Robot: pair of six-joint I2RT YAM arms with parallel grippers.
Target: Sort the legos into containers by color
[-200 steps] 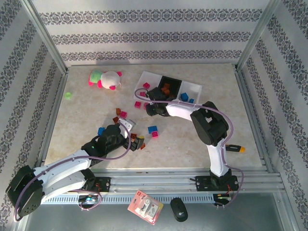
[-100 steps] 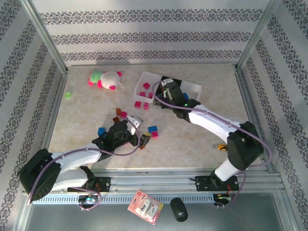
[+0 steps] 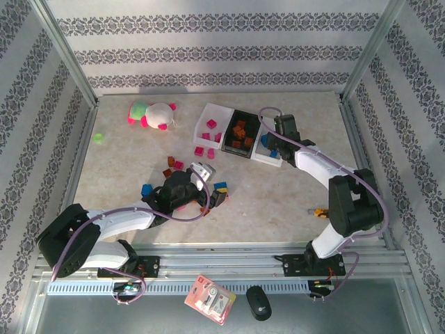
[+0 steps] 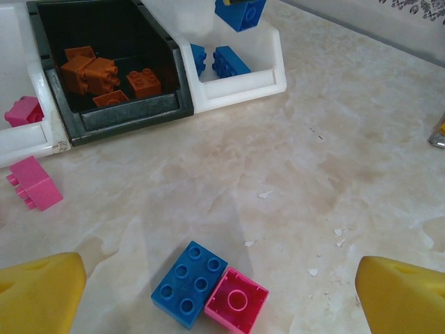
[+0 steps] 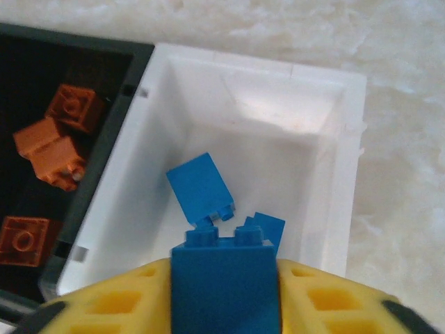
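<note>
Right claw (image 5: 222,300): clamped on held blue brick (image 4: 240,12), above right white tray (image 5: 328,132)
Right white tray: 2 loose blue bricks (image 5: 201,186) inside
Black tray (image 4: 118,120): orange bricks (image 4: 89,69)
Left claw (image 4: 222,298): wide apart, low over table (image 4: 334,160)
Between left fingers (image 4: 38,299): flat blue brick (image 4: 188,284) touching pink brick (image 4: 238,302)

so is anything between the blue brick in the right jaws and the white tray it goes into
Nothing visible. The blue brick hangs right above the white tray; two other blue bricks lie on its floor with room beside them.
</note>
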